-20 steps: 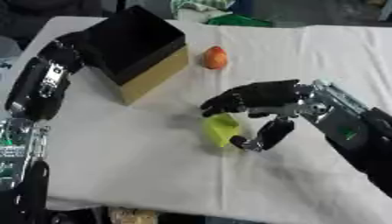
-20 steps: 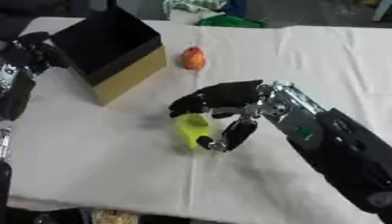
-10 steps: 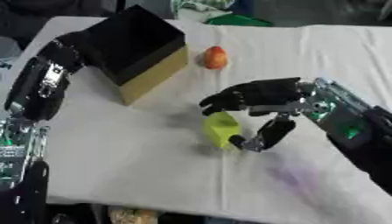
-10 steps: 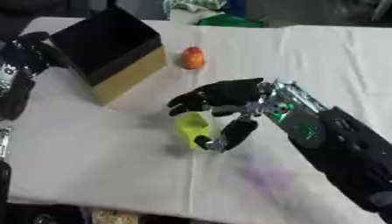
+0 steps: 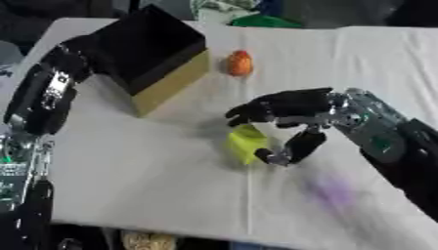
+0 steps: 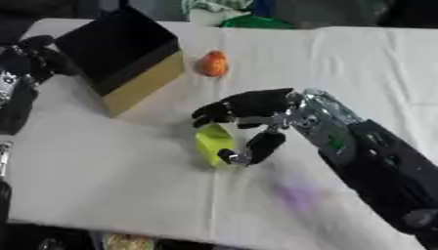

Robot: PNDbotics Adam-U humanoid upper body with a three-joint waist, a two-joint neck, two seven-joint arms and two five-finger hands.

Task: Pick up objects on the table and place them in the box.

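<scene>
Little has shifted since a second ago: the right hand (image 5: 295, 114) stays arched over the yellow-green block (image 5: 247, 143), its thumb now a touch lower against the block's near right corner. Its fingers (image 6: 224, 108) spread above the block's far edge while the thumb (image 6: 250, 150) curls down beside it, so the hand is half closed around the block; whether the fingers actually touch it is hard to tell, since the outlines are soft. That block lies on the white tablecloth (image 5: 154, 171), just under and to the left of the palm. Beyond the fingertips, well apart, an orange rounded fruit (image 5: 239, 63) sits on the cloth. Farther left of the hand stands the black box (image 5: 154, 56) with tan sides, flat on the table, open cloth between it and the block. Nothing lies between the hand and the box. Bare cloth also stretches toward the near table edge. At the far left the left hand (image 6: 30, 58) hangs close beside the box's outer wall, fingers curled, holding nothing.
</scene>
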